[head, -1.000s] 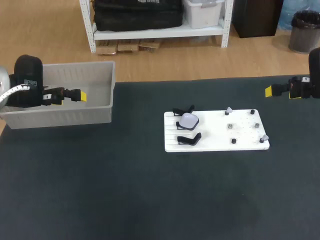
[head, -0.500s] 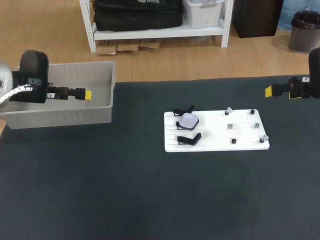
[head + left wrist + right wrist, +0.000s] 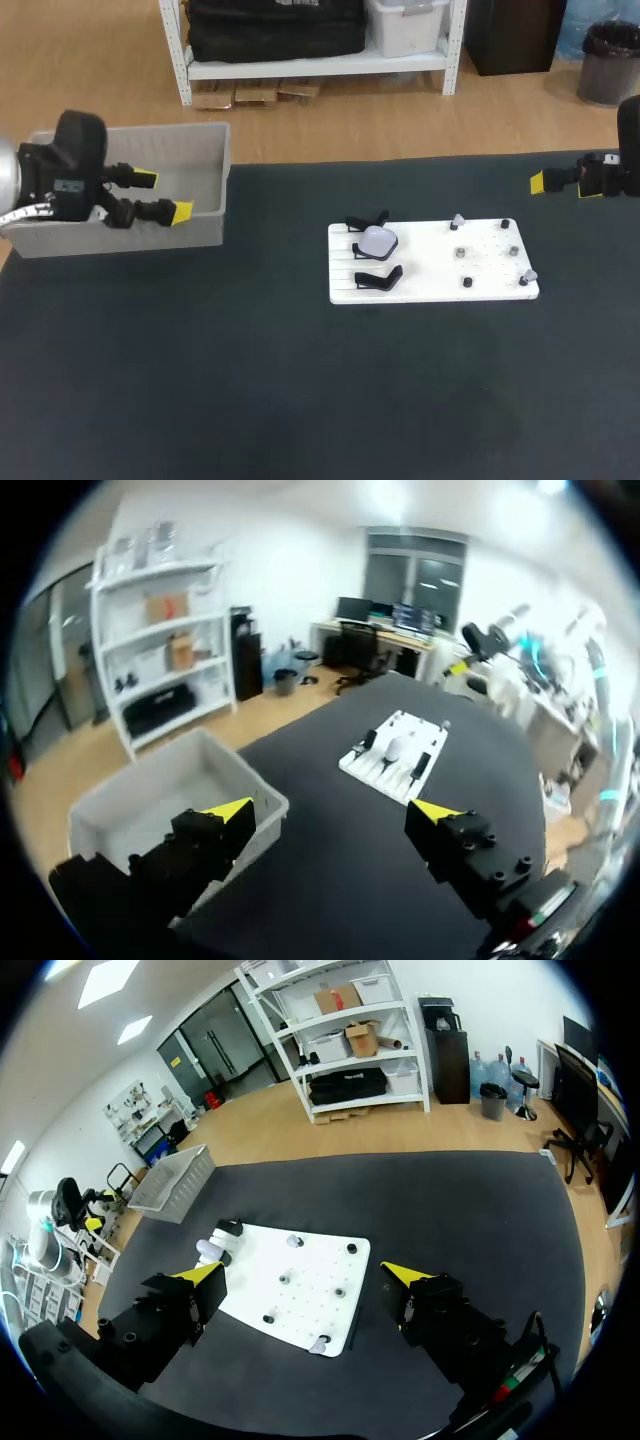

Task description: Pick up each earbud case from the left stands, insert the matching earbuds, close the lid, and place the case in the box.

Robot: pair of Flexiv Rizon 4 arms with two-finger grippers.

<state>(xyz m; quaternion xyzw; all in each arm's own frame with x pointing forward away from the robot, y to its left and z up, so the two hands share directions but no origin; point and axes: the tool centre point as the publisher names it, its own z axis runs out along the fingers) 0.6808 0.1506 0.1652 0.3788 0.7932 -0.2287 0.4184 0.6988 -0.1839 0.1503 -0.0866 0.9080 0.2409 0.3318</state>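
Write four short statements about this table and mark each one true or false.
1. The left arm has its jaws open at the grey box. True.
2. The white earbud case lies in the box. False: it sits on a stand on the white board.
3. The right arm grips the case in its jaws. False: its jaws are open and empty, out beyond the board's right end.
4. The black stands on either side of the case hold nothing. True.
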